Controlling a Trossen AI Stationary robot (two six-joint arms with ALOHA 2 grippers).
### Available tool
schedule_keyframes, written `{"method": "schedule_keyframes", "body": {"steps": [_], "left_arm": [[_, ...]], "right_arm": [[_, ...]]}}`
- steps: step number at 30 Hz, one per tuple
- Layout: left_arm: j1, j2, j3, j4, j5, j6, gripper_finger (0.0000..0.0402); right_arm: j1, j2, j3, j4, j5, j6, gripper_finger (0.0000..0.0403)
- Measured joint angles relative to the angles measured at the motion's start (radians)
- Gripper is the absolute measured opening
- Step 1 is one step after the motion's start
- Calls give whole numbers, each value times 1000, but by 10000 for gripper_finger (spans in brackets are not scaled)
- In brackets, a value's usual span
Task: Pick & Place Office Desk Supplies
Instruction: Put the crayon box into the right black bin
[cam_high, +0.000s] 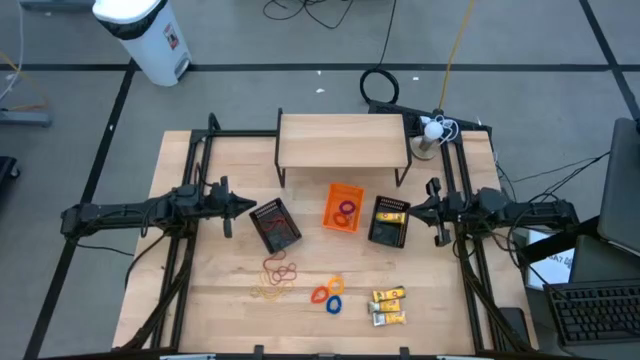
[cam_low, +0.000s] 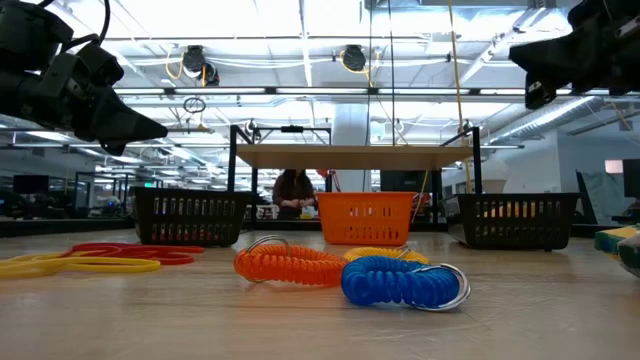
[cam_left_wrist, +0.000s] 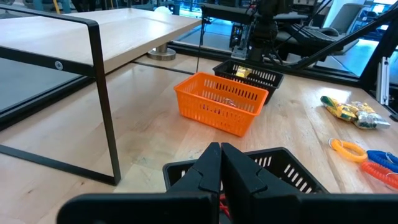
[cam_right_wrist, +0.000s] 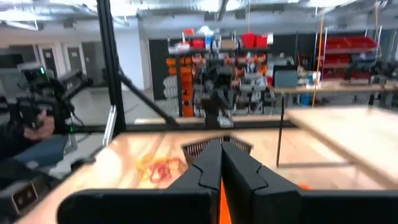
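The desk supplies lie loose on the near half of the table: red and tan rubber bands (cam_high: 278, 275), orange, yellow and blue coil rings (cam_high: 328, 293), and yellow-and-white packets (cam_high: 389, 305). More rings lie in the orange bin (cam_high: 344, 207), and a yellow packet lies in the right black mesh bin (cam_high: 390, 220). My left gripper (cam_high: 248, 207) hangs shut beside the left black mesh bin (cam_high: 275, 225), above its rim (cam_left_wrist: 280, 163). My right gripper (cam_high: 418, 208) is shut in the air, just right of the right mesh bin. Neither holds anything.
A wooden riser shelf (cam_high: 343, 140) on black legs stands at the table's far middle, behind the three bins. A white lamp base (cam_high: 428, 148) sits at the far right corner. A person's hand (cam_right_wrist: 34, 124) shows beyond the table's near side.
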Motion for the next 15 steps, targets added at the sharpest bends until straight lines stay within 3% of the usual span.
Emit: {"method": "schedule_keyframes", "body": {"steps": [15], "left_arm": [[0, 0, 0, 0, 0, 0, 10]], "right_arm": [[0, 0, -60, 0, 0, 27, 0]]}}
